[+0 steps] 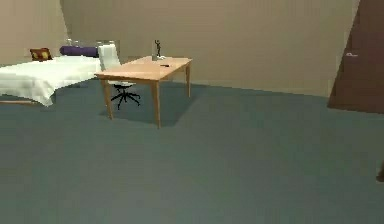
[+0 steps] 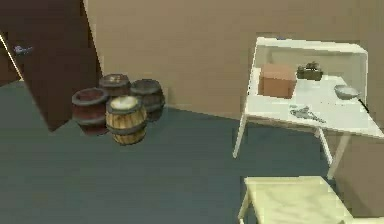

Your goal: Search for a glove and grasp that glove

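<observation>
One thing I could not tell was my gripper's state. A small grey crumpled shape [image 2: 307,113] lay on the white table [image 2: 352,116], near a brown box [image 2: 278,82]. It might have been the glove, though I could not be sure. A glove would be light, soft and floppy, best taken across its palm or cuff. A pale stool [image 2: 295,198] stood before the table, likely in my way. Four barrels [image 2: 127,118] sat close together.

Forward view faces a distant desk [image 1: 145,72]; both views share the door [image 1: 362,55].
</observation>
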